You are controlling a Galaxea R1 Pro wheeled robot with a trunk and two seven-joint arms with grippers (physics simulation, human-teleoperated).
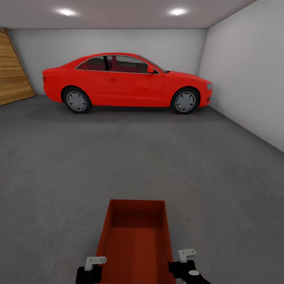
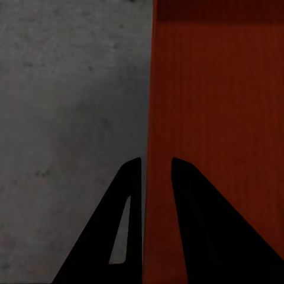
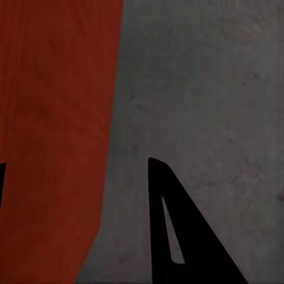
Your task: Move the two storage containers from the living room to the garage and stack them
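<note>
Garage: grey concrete floor [image 1: 138, 157], pale walls.
Red car [image 1: 126, 83] at 12 o'clock, far end, side-on.
Wood-plank panel [image 1: 12, 75] at 10 o'clock.
Storage container [image 1: 136, 240], orange-red, at 6 o'clock, carried w/ open top up.
L gripper [image 2: 157, 168]: fingers pinched its wall, one each side.
R gripper [image 3: 74, 165]: straddled opp. wall; clamp state not discernible.

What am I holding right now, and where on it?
One storage container, by its two long side walls: left gripper pinches one wall; right gripper straddles the opposite wall.
</note>
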